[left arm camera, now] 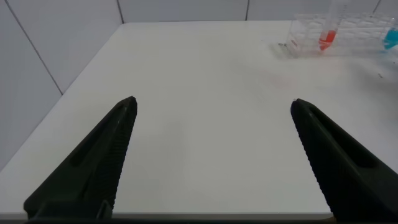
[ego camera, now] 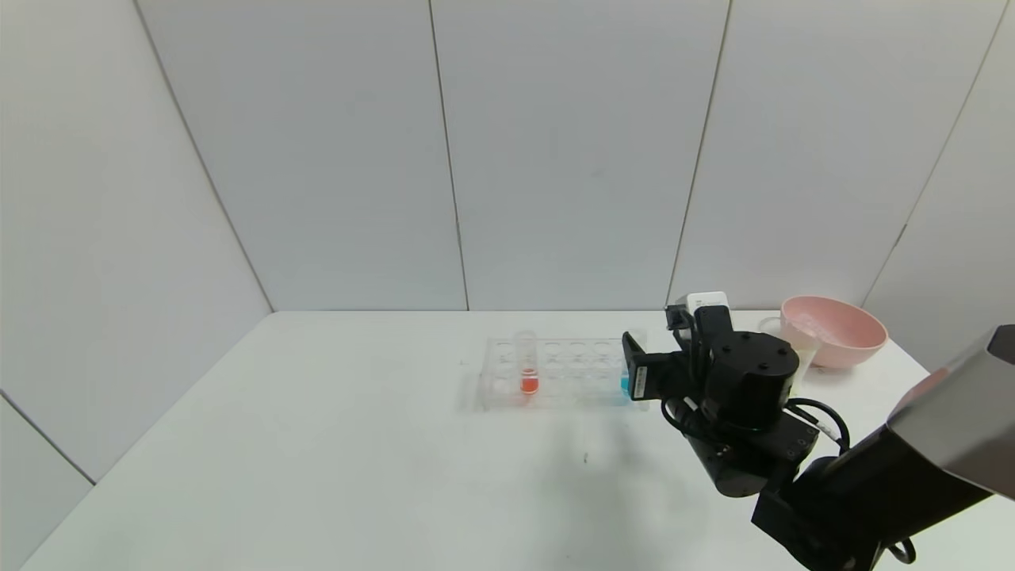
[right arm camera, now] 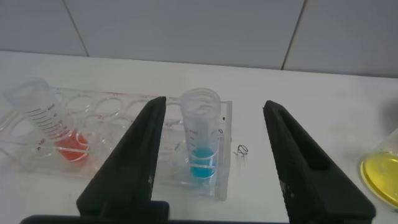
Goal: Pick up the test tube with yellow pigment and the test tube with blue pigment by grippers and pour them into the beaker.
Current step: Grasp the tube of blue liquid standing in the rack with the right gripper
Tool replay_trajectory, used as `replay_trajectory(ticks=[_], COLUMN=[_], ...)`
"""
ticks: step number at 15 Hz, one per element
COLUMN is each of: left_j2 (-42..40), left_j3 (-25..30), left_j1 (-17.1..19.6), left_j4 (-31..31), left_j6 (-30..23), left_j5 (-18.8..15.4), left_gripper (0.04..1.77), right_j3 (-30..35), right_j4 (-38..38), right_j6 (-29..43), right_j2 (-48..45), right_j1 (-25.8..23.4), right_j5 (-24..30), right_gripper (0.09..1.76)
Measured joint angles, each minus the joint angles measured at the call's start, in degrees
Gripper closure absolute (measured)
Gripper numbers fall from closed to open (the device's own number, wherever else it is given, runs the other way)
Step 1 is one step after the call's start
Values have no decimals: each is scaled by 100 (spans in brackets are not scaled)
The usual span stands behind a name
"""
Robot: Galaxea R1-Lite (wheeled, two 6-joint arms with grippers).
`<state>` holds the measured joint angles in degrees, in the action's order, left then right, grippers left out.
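Observation:
The test tube with blue pigment (right arm camera: 202, 143) stands upright in the end slot of a clear rack (right arm camera: 118, 109). My right gripper (right arm camera: 214, 102) is open around it, one finger close beside the tube and the other well clear. From the head camera that gripper (ego camera: 632, 369) half covers the blue tube (ego camera: 625, 385). The beaker (right arm camera: 380, 174), seen only at the frame's edge, holds yellow liquid. The test tube with yellow pigment is out of view. My left gripper (left arm camera: 212, 101) hangs open over bare table, away from the rack (left arm camera: 348, 31).
A tube with red-orange liquid (ego camera: 528, 373) stands near the rack's left end (ego camera: 496, 373). A pink bowl (ego camera: 833, 329) sits at the back right, behind my right arm. White walls close in the table's far and left sides.

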<state>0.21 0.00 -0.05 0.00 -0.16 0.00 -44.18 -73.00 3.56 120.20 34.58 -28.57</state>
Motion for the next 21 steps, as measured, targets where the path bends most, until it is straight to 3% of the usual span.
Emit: replay_trajectory(ticks=[5,13,21], left_j2=[0,0,0], left_j3=[0,0,0], left_j1=[5,2,2], left_j4=[0,0,0], left_j6=[0,2,2], left_j5=[0,0,0], left_gripper=[5,5,5], right_j3=[90,49,-916], right_j4=[2,-128,329], right_j6=[201,289,183], right_j2=[61,419,872], right_j1=[39,35,-127], right_j5=[-5,35,79], right_gripper=[42,24,18])
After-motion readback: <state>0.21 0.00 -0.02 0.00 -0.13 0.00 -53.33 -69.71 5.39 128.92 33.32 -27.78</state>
